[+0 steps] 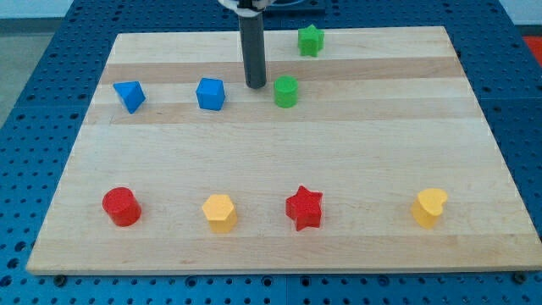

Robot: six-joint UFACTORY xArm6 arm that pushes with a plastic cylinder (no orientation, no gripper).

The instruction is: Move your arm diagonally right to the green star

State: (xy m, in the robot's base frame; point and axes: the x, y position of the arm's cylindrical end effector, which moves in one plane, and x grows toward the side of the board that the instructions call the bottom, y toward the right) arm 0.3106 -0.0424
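Observation:
The green star [311, 40] sits near the view's top, right of centre on the wooden board [279, 152]. My tip [256, 85] rests on the board below and to the left of the star. It stands between the blue cube [210, 93] on its left and a green cylinder-like block [286, 91] close on its right, touching neither.
A blue angular block [129, 96] lies at the view's left. Along the view's bottom stand a red cylinder [121, 206], a yellow hexagonal block [219, 212], a red star [304, 207] and a yellow heart-like block [429, 207].

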